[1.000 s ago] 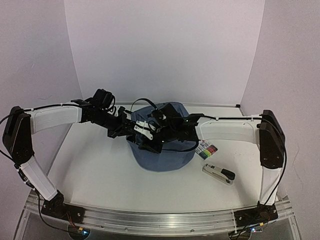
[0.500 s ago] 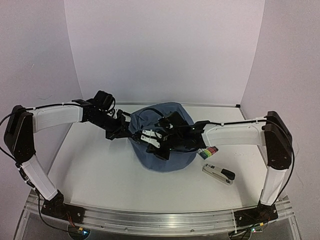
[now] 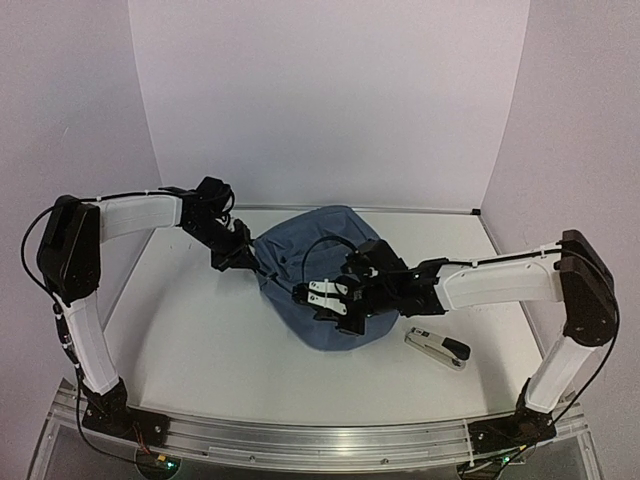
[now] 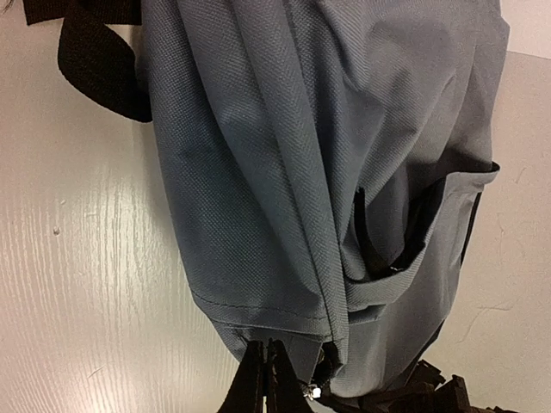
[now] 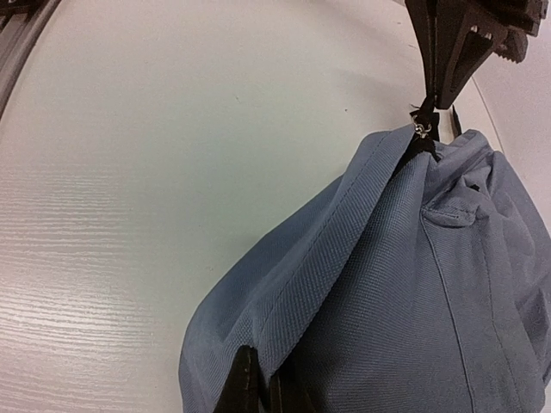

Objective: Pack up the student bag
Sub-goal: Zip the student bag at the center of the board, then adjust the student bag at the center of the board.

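Observation:
The student bag [image 3: 325, 250], slate-blue fabric, lies slumped in the middle of the table. My left gripper [image 3: 254, 264] is shut on its far-left edge; the left wrist view shows the closed jaws [image 4: 266, 344] pinching the hem beside a small metal zipper pull [image 4: 316, 391]. My right gripper [image 3: 303, 294] is shut on the bag's near edge. In the right wrist view its closed tips [image 5: 263, 366] clamp a folded seam of the bag [image 5: 413, 292], and the left gripper [image 5: 441, 60] holds the opposite corner. The fabric edge runs stretched between the two grippers.
A black and silver stapler [image 3: 437, 347] lies on the white table [image 3: 190, 340] to the right of the bag, under my right forearm. A black strap [image 4: 95, 60] of the bag trails onto the table. White walls close the back and sides.
My right gripper has moved toward the near right and shut on the bag's near edge. The left arm drew back left, still pinching the bag, so the edge stretched. The right arm now covers the coloured marker pack.

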`<act>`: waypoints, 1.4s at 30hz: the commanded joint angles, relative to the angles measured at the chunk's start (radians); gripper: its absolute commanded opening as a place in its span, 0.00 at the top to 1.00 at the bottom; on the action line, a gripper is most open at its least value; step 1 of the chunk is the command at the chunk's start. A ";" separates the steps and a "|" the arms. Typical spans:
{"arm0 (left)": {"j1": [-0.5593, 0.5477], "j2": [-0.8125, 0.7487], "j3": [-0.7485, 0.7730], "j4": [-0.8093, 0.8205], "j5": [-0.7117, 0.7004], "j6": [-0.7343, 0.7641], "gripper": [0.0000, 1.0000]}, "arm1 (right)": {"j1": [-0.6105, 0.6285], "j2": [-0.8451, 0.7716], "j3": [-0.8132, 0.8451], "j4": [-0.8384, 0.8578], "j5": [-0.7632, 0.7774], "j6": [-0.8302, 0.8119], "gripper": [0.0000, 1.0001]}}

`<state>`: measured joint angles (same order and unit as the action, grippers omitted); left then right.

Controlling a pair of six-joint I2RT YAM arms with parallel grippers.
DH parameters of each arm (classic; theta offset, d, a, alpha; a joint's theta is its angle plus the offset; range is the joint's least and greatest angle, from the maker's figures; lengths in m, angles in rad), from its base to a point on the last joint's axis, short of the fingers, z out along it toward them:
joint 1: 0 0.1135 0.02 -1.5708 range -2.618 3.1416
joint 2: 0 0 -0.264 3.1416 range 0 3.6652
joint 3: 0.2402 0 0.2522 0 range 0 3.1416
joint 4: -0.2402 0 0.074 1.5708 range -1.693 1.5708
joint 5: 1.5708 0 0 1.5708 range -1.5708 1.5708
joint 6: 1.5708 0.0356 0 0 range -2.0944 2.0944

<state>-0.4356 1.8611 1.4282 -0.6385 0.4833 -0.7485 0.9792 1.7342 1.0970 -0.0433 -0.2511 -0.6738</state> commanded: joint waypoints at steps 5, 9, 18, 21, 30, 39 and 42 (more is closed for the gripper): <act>0.143 0.102 0.191 0.038 -0.171 0.065 1.00 | 0.022 -0.001 0.070 -0.214 -0.204 0.031 1.00; 0.143 0.131 0.235 0.035 -0.105 0.086 1.00 | 0.072 0.063 0.223 -0.215 -0.261 0.121 0.97; 0.132 -0.113 0.045 0.044 -0.055 0.108 0.25 | -0.101 0.003 0.357 -0.216 -0.223 0.385 0.02; 0.100 -0.196 -0.021 0.029 -0.063 0.096 0.01 | -0.202 -0.003 0.390 -0.217 -0.149 0.487 0.02; -0.059 -0.209 -0.133 -0.009 -0.101 0.002 0.07 | -0.459 0.137 0.533 -0.454 -0.151 0.429 0.02; -0.091 -0.105 -0.149 0.022 -0.058 -0.036 0.53 | -0.508 0.304 0.558 -0.647 -0.322 0.317 0.10; -0.084 -0.065 -0.111 0.006 -0.074 -0.018 0.68 | -0.504 0.327 0.544 -0.685 -0.405 0.319 0.16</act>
<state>-0.5255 1.7581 1.2707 -0.6431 0.4199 -0.7732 0.4606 2.0488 1.6426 -0.6205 -0.5114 -0.3291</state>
